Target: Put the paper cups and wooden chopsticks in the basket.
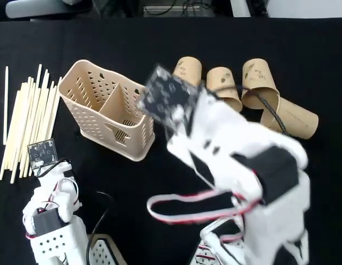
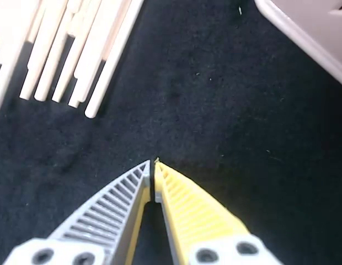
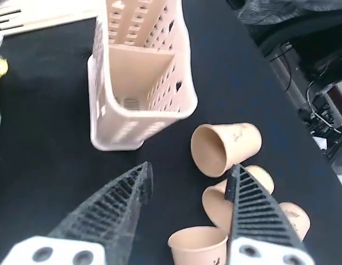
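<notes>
Several wooden chopsticks [image 1: 27, 116] lie in a loose bundle at the table's left. The beige perforated basket [image 1: 105, 107] stands beside them, with a divider inside. Several brown paper cups [image 1: 223, 85] lie on their sides at the back right. My left gripper [image 2: 154, 165] is shut and empty just above the black cloth, a short way from the chopstick ends [image 2: 66, 49]. My right gripper [image 3: 188, 176] is open, hanging over the gap between the basket [image 3: 138, 72] and the nearest cup [image 3: 223, 146]. More cups [image 3: 198, 243] lie close to one finger.
The right arm [image 1: 242, 165] rises over the table's middle and hides part of the cups. The left arm [image 1: 49, 204] sits at the front left, near the chopsticks. Black cloth covers the table [image 1: 303, 55]. A basket corner [image 2: 309, 27] shows in the left wrist view.
</notes>
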Controlling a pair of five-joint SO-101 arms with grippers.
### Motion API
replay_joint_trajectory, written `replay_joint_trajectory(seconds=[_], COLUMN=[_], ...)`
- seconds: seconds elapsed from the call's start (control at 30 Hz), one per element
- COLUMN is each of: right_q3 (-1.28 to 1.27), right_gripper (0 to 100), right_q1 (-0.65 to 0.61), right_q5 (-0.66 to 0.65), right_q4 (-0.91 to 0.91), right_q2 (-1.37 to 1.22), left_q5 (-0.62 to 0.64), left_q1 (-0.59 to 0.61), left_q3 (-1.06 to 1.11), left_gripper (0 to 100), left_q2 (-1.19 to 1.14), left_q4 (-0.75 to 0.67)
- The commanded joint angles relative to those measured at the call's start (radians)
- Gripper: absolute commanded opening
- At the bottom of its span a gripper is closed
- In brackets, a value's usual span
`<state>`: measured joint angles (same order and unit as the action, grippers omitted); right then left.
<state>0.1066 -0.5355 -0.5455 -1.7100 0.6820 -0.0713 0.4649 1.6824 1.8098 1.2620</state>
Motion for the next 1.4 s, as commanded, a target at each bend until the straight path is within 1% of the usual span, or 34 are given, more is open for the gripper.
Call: replay_joint_trajectory(seconds=[0.0,0.13,0.57,0.7,0.8,0.83,0.93,1.0,1.07,1.1,1.23,1.3,1.37], right_q3=[-0.125,-0.242,-0.426,-0.522,-0.621,-0.647,-0.659,-0.633,-0.624,-0.625,-0.670,-0.717,-0.791], right_gripper=[23.0,23.0,23.0,23.0,23.0,23.0,23.0,23.0,23.0,23.0,23.0,23.0,23.2], right_q1=[-0.008,-0.006,0.008,0.115,0.195,0.232,0.382,0.497,0.571,0.591,0.598,0.603,0.624], right_q5=[-0.008,-0.008,-0.006,-0.026,-0.178,-0.201,-0.230,-0.279,-0.310,-0.319,-0.390,-0.465,-0.516], right_q4=[0.051,0.103,0.212,0.307,0.338,0.338,0.338,0.344,0.374,0.385,0.393,0.453,0.575], right_q2=[0.136,0.209,0.211,0.211,0.209,0.209,0.211,0.211,0.209,0.209,0.203,0.185,0.154], left_q5=[0.008,0.008,0.008,0.008,0.008,0.008,0.008,0.008,0.008,0.008,0.008,0.008,0.008], left_q1=[0.004,0.004,0.004,0.004,0.004,0.004,0.004,0.004,0.004,0.004,0.004,0.004,0.004], left_q3=[0.016,0.016,0.016,0.016,0.016,0.016,0.016,0.016,0.016,0.016,0.016,0.016,0.016], left_gripper=[3,3,3,3,3,3,3,3,3,3,3,3,3], left_q2=[0.009,0.009,0.009,0.009,0.009,0.009,0.009,0.009,0.009,0.009,0.009,0.009,0.009], left_q4=[0.008,0.008,0.008,0.008,0.008,0.008,0.008,0.008,0.008,0.008,0.008,0.008,0.008])
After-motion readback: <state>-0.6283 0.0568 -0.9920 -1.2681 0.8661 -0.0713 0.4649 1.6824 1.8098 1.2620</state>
